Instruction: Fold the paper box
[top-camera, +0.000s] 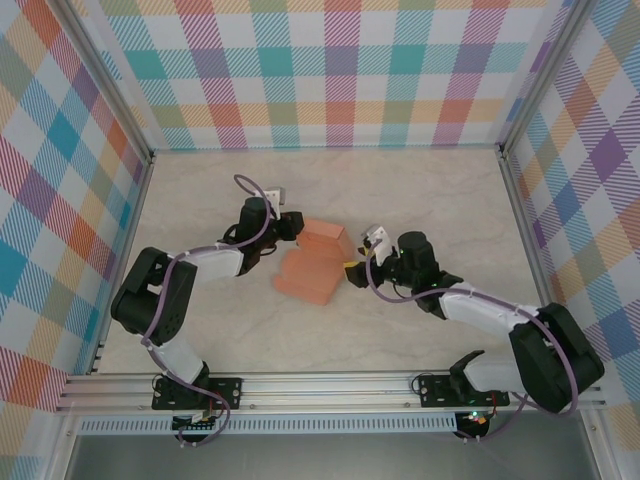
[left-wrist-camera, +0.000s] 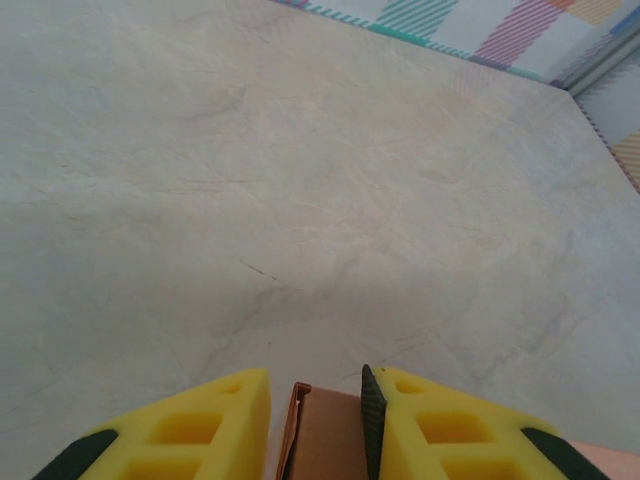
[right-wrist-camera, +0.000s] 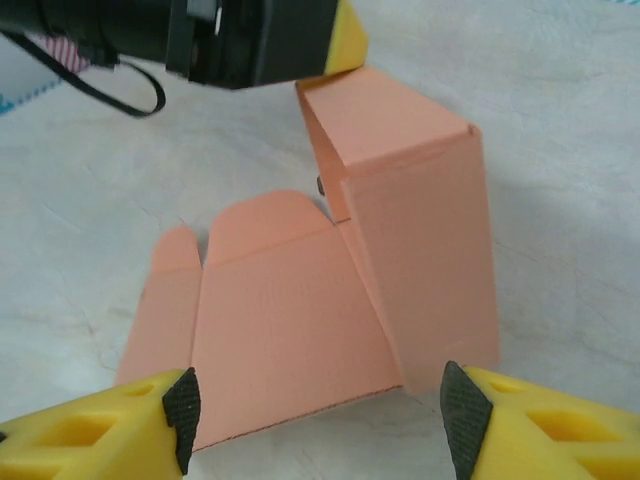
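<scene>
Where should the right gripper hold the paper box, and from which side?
Probably the free side edge of the sloping panel, from the right arm's side: it rises off the table before the open right gripper, while the left gripper pinches the paper box at its far end.

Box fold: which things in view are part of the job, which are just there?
Job: paper box, partly folded; left gripper, clamped on its panel; right gripper, open at its near edge.
Just there: table; plaid walls; aluminium frame rail.

Salmon-orange paper box (top-camera: 310, 265); cream marbled table (top-camera: 430, 190); rainbow pastel plaid walls (top-camera: 340, 70)
</scene>
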